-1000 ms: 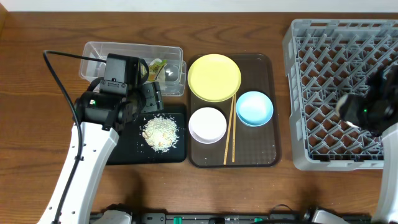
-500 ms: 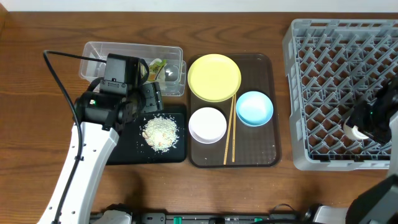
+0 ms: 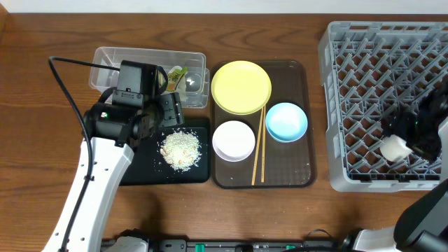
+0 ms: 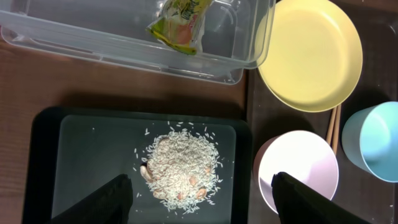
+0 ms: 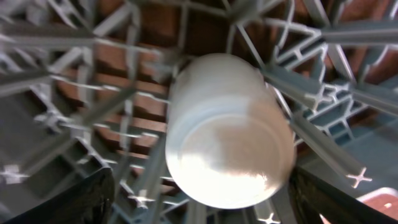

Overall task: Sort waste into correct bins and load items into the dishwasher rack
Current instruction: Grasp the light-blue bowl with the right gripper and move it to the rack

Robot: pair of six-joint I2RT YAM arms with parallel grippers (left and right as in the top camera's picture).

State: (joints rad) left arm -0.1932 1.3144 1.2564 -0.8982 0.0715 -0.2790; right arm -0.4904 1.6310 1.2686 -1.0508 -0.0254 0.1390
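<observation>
since half a second ago the small white cup (image 3: 393, 147) has shifted a little leftward in the dishwasher rack (image 3: 371, 63); it lies tilted in a grid cell near the front edge. right pincer (image 5: 202, 193) is spread wide around it, one finger clearly off it. left pincer (image 4: 202, 190), unmoved, hangs partly open and empty over the rice scraps (image 4: 182, 163) on the black tray (image 4: 43, 162).

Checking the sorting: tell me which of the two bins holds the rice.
The flat black tray, with the rice heaped on it. The clear tub beside it holds a green-and-yellow wrapper instead.
</observation>
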